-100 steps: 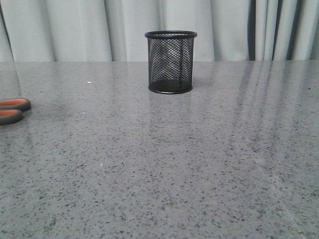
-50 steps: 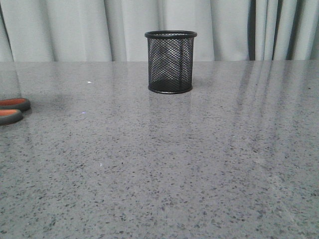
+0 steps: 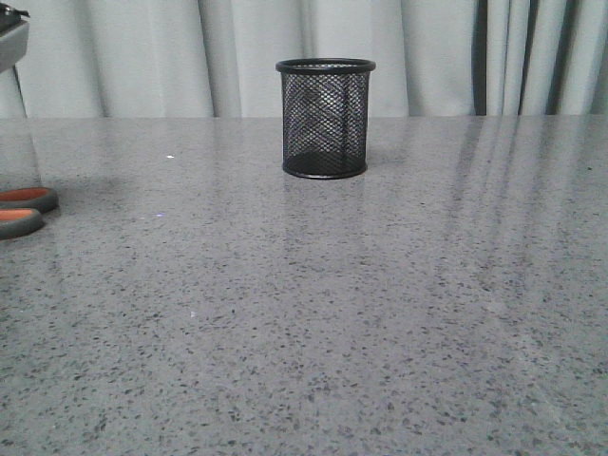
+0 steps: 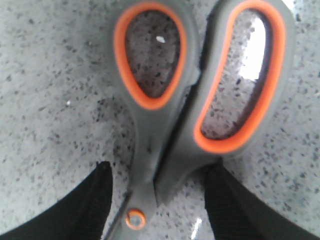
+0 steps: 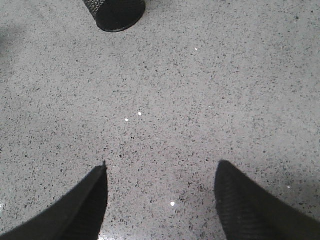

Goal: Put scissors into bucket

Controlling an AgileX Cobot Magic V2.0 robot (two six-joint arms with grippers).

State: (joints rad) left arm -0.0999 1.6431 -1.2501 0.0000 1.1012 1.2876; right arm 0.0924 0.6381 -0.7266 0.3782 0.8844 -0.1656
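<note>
Scissors lie flat at the far left table edge, well left of the mesh bucket and nearer the camera; only the orange-lined handle loops show in front view. Left arm housing pokes in above them at the top left corner. Left wrist view: left gripper spread apart, one dark finger on each side of the scissors' neck near the pivot screw, nothing clamped. Bucket stands upright on the speckled grey table, mid-back, before the pale curtain. Right gripper also apart, over bare table, bucket well off from it.
</note>
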